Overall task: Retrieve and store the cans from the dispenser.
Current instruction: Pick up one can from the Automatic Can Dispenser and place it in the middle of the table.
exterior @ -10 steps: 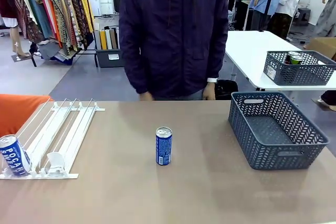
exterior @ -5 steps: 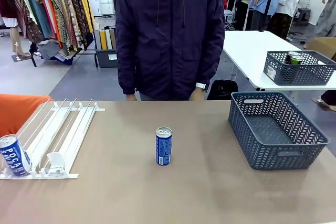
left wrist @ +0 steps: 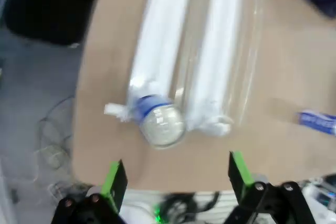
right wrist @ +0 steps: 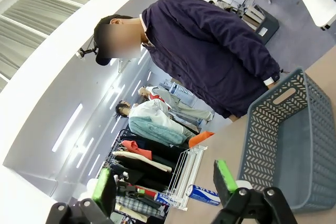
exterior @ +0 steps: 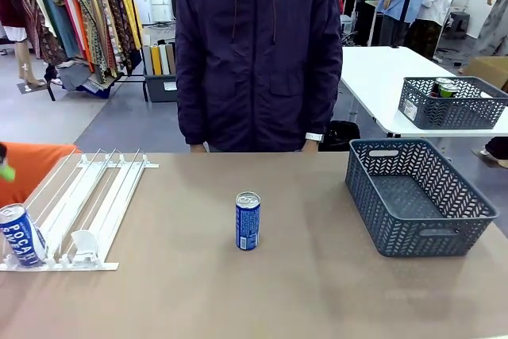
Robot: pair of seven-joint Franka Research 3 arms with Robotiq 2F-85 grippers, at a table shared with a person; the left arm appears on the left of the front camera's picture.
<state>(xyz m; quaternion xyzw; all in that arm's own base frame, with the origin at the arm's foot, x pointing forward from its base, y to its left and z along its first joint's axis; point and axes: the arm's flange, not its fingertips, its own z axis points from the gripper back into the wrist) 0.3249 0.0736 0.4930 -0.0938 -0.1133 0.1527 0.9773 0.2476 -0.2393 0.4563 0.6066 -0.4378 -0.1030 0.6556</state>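
Clothes racks and other work tables fill the room behind; what concerns you is the brown counter (exterior: 317, 291), with a person (exterior: 258, 53) standing at its far edge, arms hanging down, taking no part.

Along the left edge lies the dispenser (exterior: 95, 204), its rails sloping down towards the near edge. That slope is most likely why the one blue can (exterior: 21, 234) sits at the low end against the front stop of the leftmost lane: it rests where you can reach it from above. A second blue can (exterior: 248, 221) stands upright in the middle of the counter, well apart from everything, probably a halfway stop on its way to storage. The grey basket (exterior: 429, 240) sits at the right edge with its top open; no can is visible inside it.

From the left wrist you look straight down on the silver top of the can in the rack. Your left pincer (left wrist: 175, 174) hangs above it, spread fully wide, gripping and touching nothing; the can lies a little beyond the gap between the pads, not yet between them. That picture is blurred, so fine alignment is hard to judge.

Your right pincer (right wrist: 164, 182) is likewise released, fingers well apart and empty, held near the basket.
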